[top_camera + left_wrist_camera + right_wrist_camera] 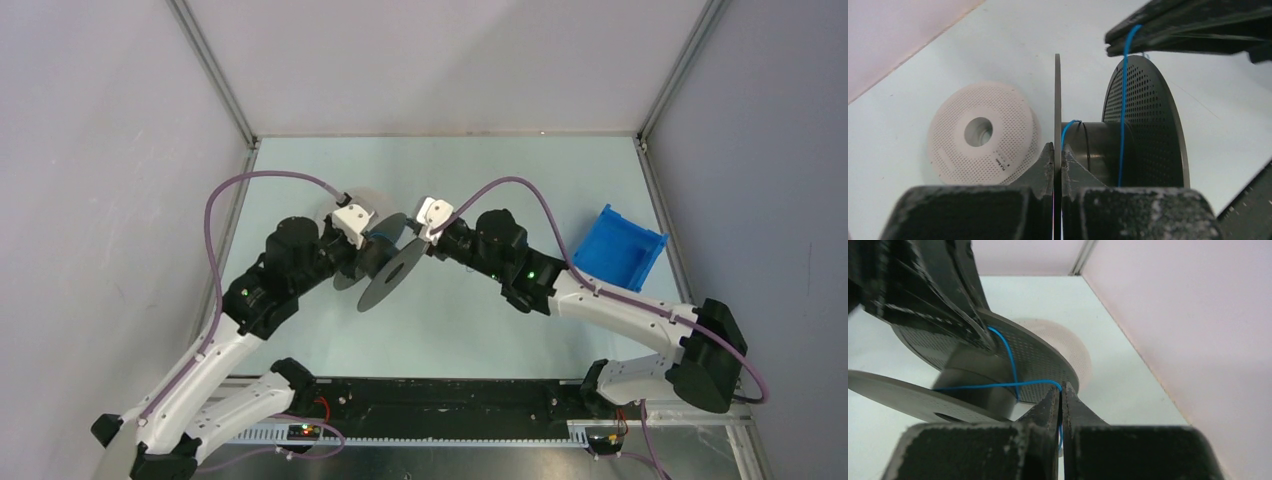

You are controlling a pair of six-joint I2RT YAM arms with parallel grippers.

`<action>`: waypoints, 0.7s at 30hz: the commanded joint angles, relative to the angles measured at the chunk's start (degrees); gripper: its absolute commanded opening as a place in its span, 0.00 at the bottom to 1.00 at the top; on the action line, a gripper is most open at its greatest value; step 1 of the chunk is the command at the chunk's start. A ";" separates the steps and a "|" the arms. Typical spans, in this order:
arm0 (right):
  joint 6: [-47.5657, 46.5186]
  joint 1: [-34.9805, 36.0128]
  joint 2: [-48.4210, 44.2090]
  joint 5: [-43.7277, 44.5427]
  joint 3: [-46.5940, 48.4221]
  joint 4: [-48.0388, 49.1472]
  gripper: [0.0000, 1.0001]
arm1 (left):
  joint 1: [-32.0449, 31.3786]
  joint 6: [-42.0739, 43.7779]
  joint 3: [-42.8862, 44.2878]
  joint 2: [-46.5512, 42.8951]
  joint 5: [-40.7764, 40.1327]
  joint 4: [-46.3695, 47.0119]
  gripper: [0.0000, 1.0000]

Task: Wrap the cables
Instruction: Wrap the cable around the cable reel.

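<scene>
Left wrist view shows me the left gripper (1057,152) clenched on the thin near flange of the dark grey spool (1148,125), which it holds on edge. From the right wrist I see the right gripper (1061,390) pinching the blue cable (998,386), which runs straight across to the spool's hub between the two flanges. A white spool (980,132) lies on the table beside it

Three cameras: one high up, one on each wrist.
My top camera sits high at the near side and looks down on the whole table (470,330), far away. My two wrist cameras sit very close and look in from either side. Both see the dark spool (1153,125), the blue cable (1122,100) and the white spool (983,132).
</scene>
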 commanded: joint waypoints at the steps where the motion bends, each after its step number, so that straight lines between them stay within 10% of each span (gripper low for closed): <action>1: 0.45 -2.75 -3.82 -0.44 2.27 -2.95 0.00 | -0.29 2.61 5.97 0.50 10.10 -5.80 0.00; 21: 18.79 -20.02 -8.44 -28.37 -15.62 10.32 0.05 | 4.65 -15.60 17.97 1.98 25.08 -6.13 0.00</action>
